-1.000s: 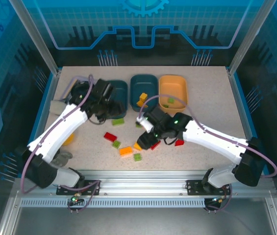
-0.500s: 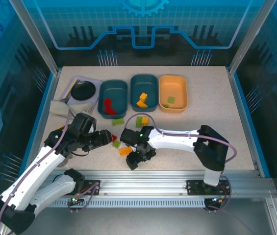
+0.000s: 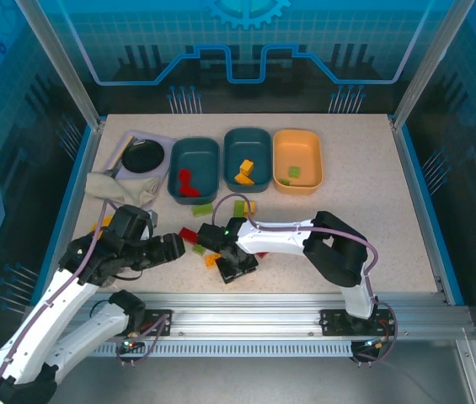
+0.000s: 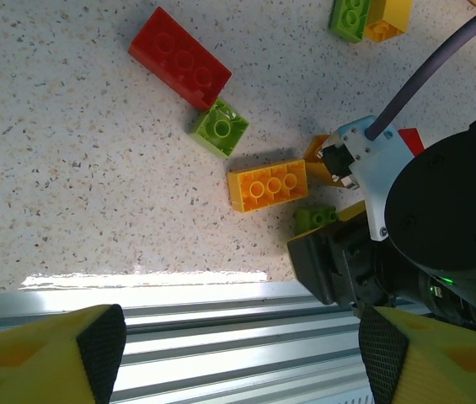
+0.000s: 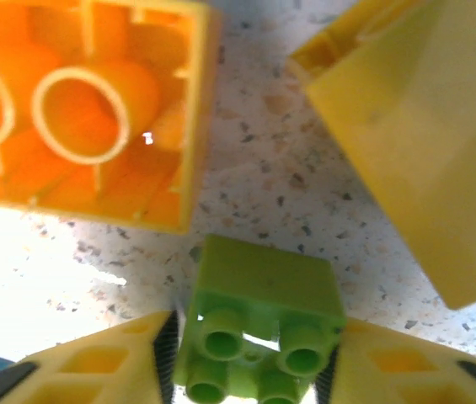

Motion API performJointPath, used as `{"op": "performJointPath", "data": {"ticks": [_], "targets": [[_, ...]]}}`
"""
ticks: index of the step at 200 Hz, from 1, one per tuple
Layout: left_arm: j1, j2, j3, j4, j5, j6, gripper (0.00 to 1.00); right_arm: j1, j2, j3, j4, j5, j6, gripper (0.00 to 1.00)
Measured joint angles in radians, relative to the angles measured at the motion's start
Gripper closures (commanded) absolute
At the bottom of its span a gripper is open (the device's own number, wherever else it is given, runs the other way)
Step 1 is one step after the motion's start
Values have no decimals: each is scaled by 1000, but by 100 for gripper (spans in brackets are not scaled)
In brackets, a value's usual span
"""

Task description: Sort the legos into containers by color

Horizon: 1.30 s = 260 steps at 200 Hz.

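R fingers (image 5: 86, 370) pinch glossy studded grn lego (image 5: 259, 332), speckled tabletop (image 5: 254, 168).

Your speckled surface (image 3: 372, 210) carries a lavender tray (image 3: 141, 135), teal tub (image 3: 197, 153), second teal tub (image 3: 246, 141) and orange tub (image 3: 298, 150) in a far row; a red brick (image 4: 179, 58), orange brick (image 4: 267, 185) and green brick (image 4: 315, 218) lie nearer you.

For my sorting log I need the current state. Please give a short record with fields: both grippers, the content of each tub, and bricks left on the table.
left gripper: open, empty
right gripper: closed on small green brick on the table
left teal tub: red bricks
middle teal tub: orange-yellow bricks
orange tub: two green legos
loose near right gripper: red brick, orange brick
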Motion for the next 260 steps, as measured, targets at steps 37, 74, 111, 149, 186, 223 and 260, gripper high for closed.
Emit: {"op": "performJointPath", "data": {"ticks": [37,74,111,149,186,223,260], "targets": [[0,0,0,4,3,-4,23,0,-6,0,-6,21,-8,69],[0,13,0,61,51,-4,23,-27,-97,0,-42,55,-27,70],[0,134,10,198,112,-8,23,-235,-311,52,-107,74,-89,69],[-5,328,90,344,130,-11,23,-563,-290,226,-130,72,-196,70],[-19,491,200,450,130,-11,24,-757,-51,452,-171,53,-233,71],[-31,606,281,497,130,-11,24,-834,189,671,-249,56,-221,70],[-34,661,306,506,130,-11,24,-858,289,722,-310,65,-174,67]]}}
